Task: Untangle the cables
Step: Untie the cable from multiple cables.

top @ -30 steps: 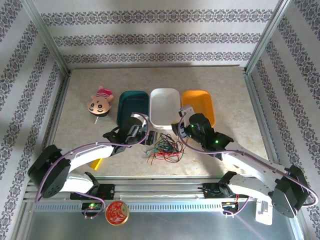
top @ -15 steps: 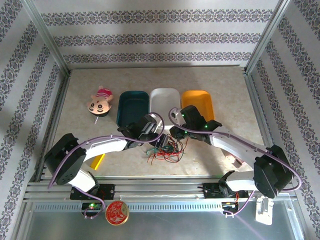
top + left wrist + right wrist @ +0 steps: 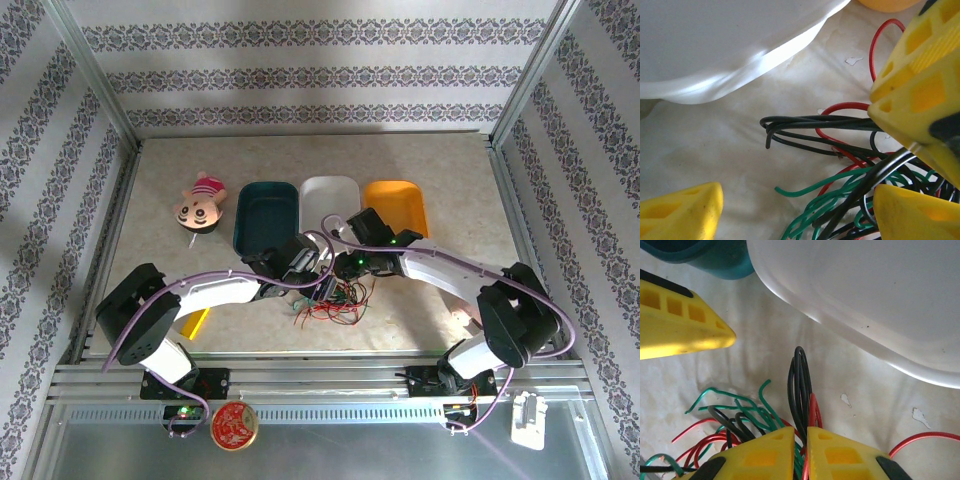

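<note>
**Right gripper [image 3: 801, 434] bites the cables [image 3: 800, 385], left gripper [image 3: 797, 192] stands wide**

The right gripper has its two yellow fingers almost together. Between them it pinches a narrow loop of black wire with one red strand beside it, and the loop sticks out past the fingertips toward the white tray [image 3: 865, 300]. The left gripper is spread wide (its two fingers sit at opposite sides of its own view), and green, black and red strands lie in the gap between them.

The cables make one loose, tangled heap on the table [image 3: 450, 180], just in front of the white tray, and the two grippers meet over the far edge of this heap.

Behind it three trays stand in a row: the teal tray [image 3: 262, 215], the white one, and the orange tray [image 3: 398, 205]. A plush toy [image 3: 198, 205] lies to the left of them.
</note>
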